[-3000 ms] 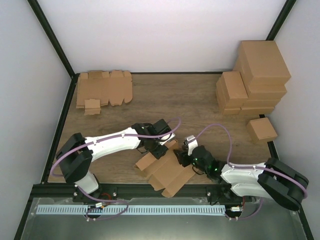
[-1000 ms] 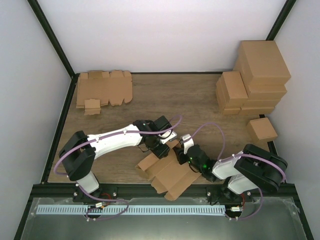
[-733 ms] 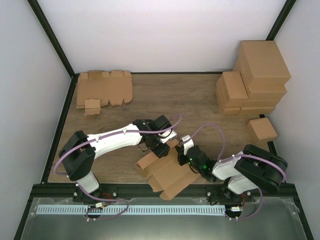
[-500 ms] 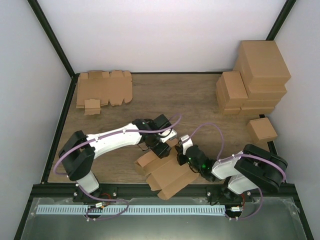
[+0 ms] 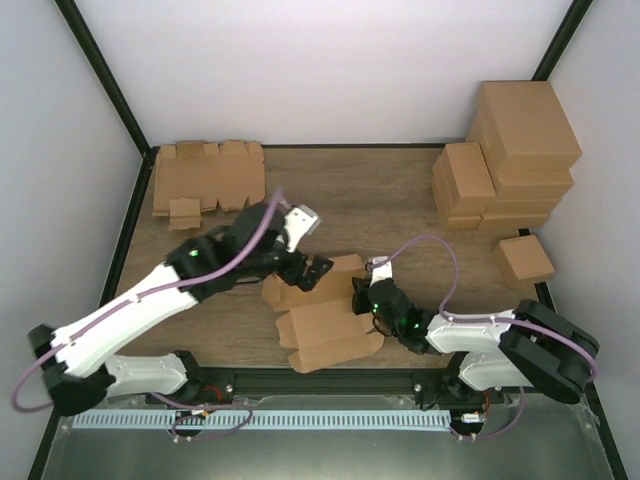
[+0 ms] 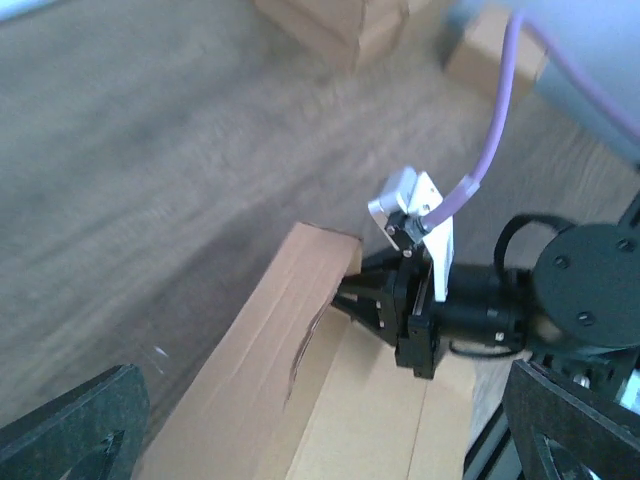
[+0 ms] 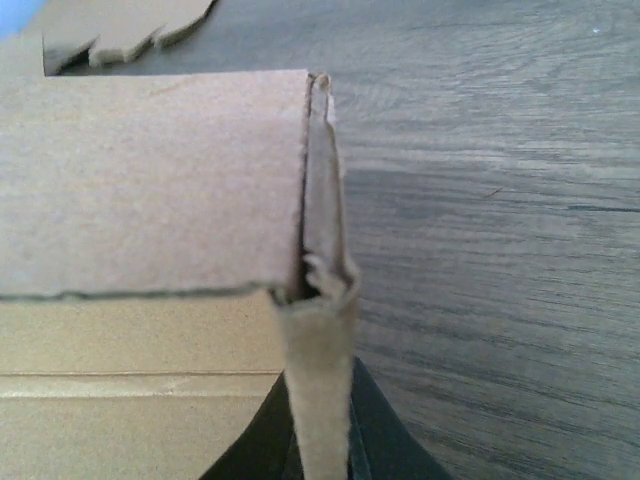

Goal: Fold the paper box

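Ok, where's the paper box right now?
In the top view the paper box lies centre-front on the table, with the right end effector pinching its right edge.

The top camera is looking down on the whole worktop [image 5: 380,200], while both wrist cameras are viewing the box [image 5: 325,330] from close up.

On table [image 5: 380,200], front centre: paper box [image 5: 322,328]

Soft, even light fills the top view, with only faint shadows beside the paper box [image 5: 322,330]. The left wrist view is smeared by motion blur, worst beyond the paper box. The right wrist view is sharp at its edge, softer behind.
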Tool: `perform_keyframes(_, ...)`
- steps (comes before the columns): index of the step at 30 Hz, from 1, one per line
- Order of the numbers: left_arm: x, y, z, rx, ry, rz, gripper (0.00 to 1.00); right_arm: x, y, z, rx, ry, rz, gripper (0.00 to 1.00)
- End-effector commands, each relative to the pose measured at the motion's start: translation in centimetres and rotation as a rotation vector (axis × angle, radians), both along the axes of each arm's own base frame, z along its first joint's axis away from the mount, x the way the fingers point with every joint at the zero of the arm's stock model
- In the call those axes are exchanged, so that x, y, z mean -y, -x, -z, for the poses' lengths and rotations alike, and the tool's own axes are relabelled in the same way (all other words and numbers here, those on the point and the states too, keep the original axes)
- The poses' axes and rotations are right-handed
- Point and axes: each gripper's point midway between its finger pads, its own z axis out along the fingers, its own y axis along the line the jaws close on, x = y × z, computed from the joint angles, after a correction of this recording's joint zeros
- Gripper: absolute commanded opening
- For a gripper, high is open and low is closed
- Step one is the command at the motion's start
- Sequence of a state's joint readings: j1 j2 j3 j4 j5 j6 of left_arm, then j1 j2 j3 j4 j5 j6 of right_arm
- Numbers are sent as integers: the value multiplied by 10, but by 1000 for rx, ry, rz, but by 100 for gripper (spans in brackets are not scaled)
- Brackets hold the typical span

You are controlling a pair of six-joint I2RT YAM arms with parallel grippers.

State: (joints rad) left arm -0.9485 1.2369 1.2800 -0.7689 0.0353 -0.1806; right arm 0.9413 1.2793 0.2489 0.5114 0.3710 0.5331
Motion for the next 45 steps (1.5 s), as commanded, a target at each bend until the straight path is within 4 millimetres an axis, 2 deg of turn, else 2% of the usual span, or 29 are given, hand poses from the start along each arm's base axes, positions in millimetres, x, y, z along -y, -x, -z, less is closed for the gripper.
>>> perform_keyframes(1,-36,-6,-45,91,98,-179,100,12,-14,-12,-142,-197,215,1)
perform_keyframes(7,-77,10,-90,107,312,-317,100,16,-26,-11,-343,-453,398,1)
perform_keyframes(10,-91,21,-94,45,442,-374,100,14,-35,-19,-344,-517,455,1)
perform_keyframes(14,-103,26,-75,-51,524,-472,100,12,-45,-37,-281,-578,461,1)
perform_keyframes(19,-105,24,-44,-129,518,-546,100,14,-54,-45,-199,-487,482,1)
perform_keyframes(23,-88,24,-31,-182,493,-502,100,17,-53,-47,-168,-457,486,1)
perform_keyframes(26,-67,23,-19,-246,454,-454,100,19,-51,-49,-154,-438,491,1)
perform_keyframes(28,-63,19,-8,-268,412,-468,100,20,-50,-49,-151,-430,491,1)
perform_keyframes(29,-64,16,-3,-277,399,-483,99,20,-50,-50,-149,-429,491,1)
perform_keyframes(33,-59,8,13,-351,405,-484,77,22,-47,-52,-140,-429,489,1)
perform_keyframes(40,-74,-8,39,-356,353,-550,75,23,-45,-57,-129,-433,482,1)
perform_keyframes(45,-64,-8,36,-359,410,-467,62,24,-44,-59,-124,-432,477,1)
